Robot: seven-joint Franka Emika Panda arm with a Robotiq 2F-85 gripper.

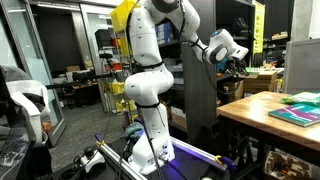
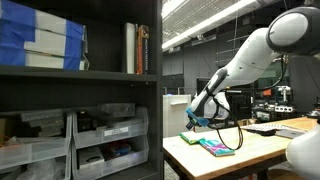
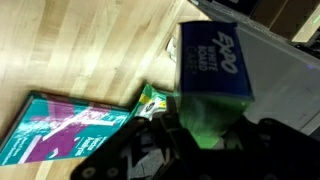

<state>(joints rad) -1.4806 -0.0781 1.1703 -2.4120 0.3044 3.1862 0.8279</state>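
In the wrist view my gripper (image 3: pixel 200 135) is shut on a blue and green Expo white board box (image 3: pixel 210 60) and holds it above the wooden table (image 3: pixel 80 50). A teal and pink book (image 3: pixel 60 135) lies on the table below to the left. A small green and yellow packet (image 3: pixel 152 100) lies beside the book. In the second exterior view the arm reaches over the table, with the gripper (image 1: pixel 232 62) (image 2: pixel 195 122) a little above the tabletop near the teal book (image 2: pixel 215 146).
A dark shelf unit (image 2: pixel 80 90) with blue boxes, books and grey bins stands next to the table (image 2: pixel 250 150). A white sheet or board (image 3: pixel 290 85) lies at the right of the wrist view. Cluttered lab benches stand behind.
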